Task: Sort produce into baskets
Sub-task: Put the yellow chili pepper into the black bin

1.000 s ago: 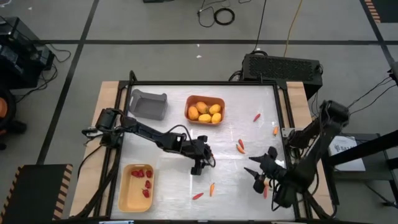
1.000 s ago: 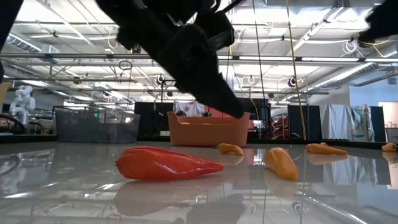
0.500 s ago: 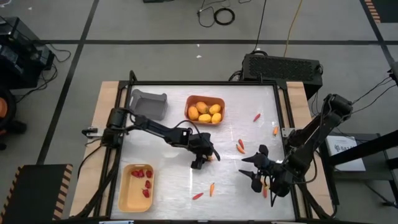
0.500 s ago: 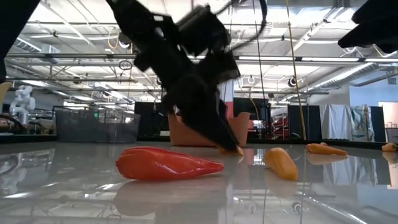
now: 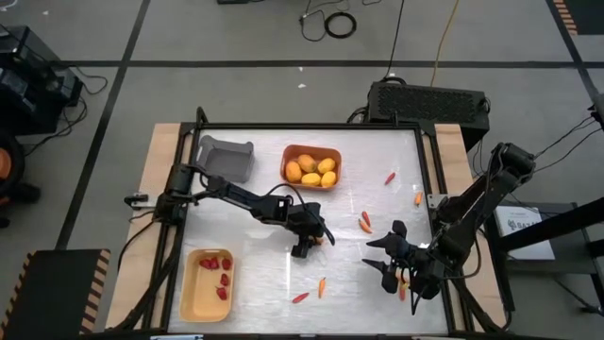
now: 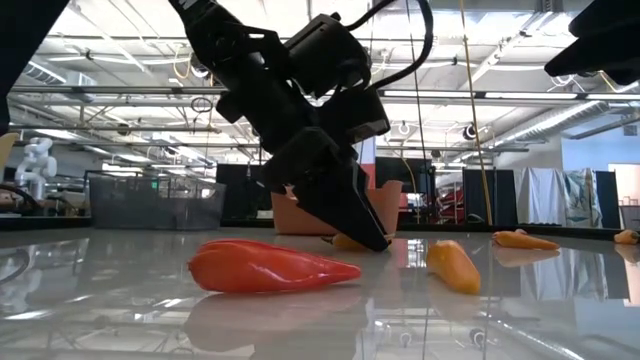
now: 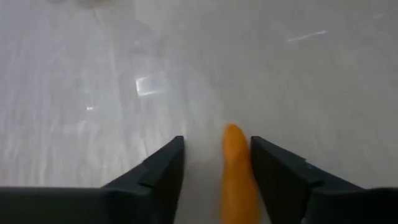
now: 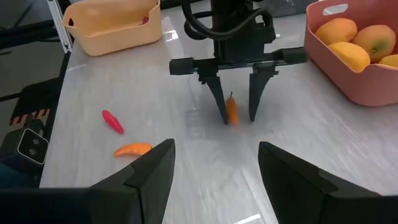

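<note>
Left gripper (image 8: 235, 116): jaws open, straddling orange chili pepper (image 7: 239, 168) on the table (image 5: 274, 274). Right gripper (image 5: 385, 263): open, empty. No legible writing.

A glossy white surface (image 5: 283, 274), a black box (image 5: 429, 102) behind it, coiled cable (image 5: 339, 25) on the grey floor (image 5: 236, 38).

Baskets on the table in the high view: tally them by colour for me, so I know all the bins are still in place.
Orange basket: 1
Pale yellow basket: 1
Grey basket: 1
Total: 3
</note>
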